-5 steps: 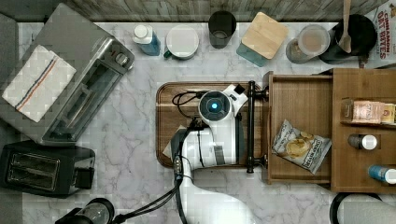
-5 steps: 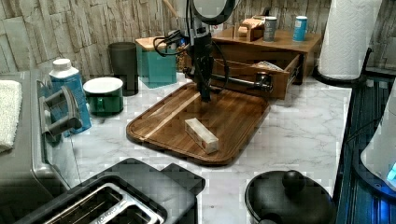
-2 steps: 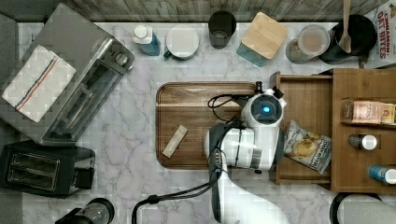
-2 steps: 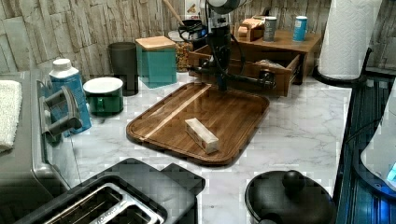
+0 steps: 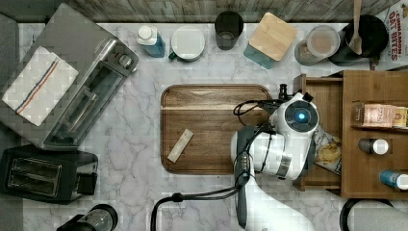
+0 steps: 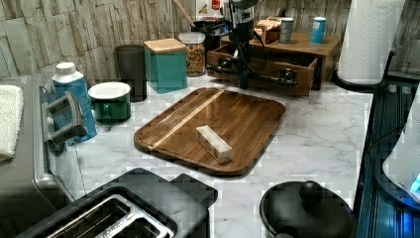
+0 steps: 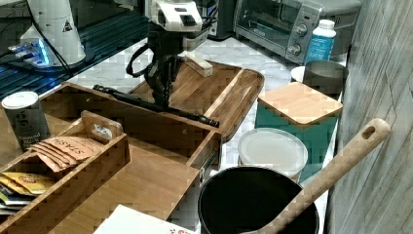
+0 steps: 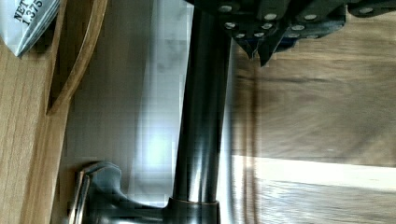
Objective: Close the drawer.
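1. At the drawer's (image 7: 160, 134) front, the claw (image 7: 160, 100) hangs straight down from the arm (image 5: 279, 154), right at the black bar handle (image 7: 156, 106).
2. The wrist view puts the claw's fingertips (image 8: 261, 46) close together just beside the handle (image 8: 201, 116); I cannot tell whether they touch it, and they grip nothing.
3. The drawer (image 5: 320, 130) stands part-way out of the cabinet (image 5: 373, 86), its front facing the tray (image 5: 211, 127).
4. Inside the drawer lies a snack bag (image 5: 329, 149), partly hidden under the arm in the top view.
5. The tray rests on the marble counter (image 5: 130, 134) just beside the drawer front; a pale small block (image 5: 180, 145) lies on it, well apart from the drawer.
6. On the cabinet above the drawer sit a tea box (image 7: 73, 146) and a can (image 7: 22, 117).
7. Near the drawer, along the wall, stand a teal canister (image 6: 166, 59) with a wooden lid, a jar (image 6: 193, 47) and a dark cup (image 6: 130, 64).
8. Well apart from the drawer, past the tray, stand a toaster oven (image 5: 86, 91) and a toaster (image 5: 45, 175).
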Robot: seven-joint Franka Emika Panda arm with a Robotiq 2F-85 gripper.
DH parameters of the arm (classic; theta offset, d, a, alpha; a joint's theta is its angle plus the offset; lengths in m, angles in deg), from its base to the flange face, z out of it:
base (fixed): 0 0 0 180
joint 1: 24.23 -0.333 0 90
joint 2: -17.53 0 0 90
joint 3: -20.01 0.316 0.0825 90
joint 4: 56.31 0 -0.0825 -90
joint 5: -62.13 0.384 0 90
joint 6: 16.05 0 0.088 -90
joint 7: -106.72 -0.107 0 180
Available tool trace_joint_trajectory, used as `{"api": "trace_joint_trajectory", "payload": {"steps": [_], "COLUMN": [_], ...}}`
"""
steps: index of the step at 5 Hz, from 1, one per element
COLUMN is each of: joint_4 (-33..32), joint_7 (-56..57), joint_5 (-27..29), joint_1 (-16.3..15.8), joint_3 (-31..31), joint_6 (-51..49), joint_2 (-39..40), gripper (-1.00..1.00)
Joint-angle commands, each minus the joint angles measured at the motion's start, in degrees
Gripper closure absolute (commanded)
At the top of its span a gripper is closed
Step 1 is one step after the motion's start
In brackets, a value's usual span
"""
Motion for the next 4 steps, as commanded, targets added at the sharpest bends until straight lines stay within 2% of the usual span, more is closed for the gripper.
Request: {"api": "trace_joint_trajectory", "payload": {"steps": [1,2,3,4], "joint_4": [20.8,27.2,30.3,22.6], "joint_7": [18.1,24.7,24.0,20.6], "joint_5": [7.1,8.7,7.0,6.7], "joint_1": [12.4,15.0,16.2,14.3], "joint_3": [-5.8,-7.1,-7.9,-8.7], "joint_6": [-6.3,-5.8,-5.0,-3.3], "joint_2": [6.6,10.3,11.9,6.9], "gripper": [1.00,1.00,1.00,1.00]}}
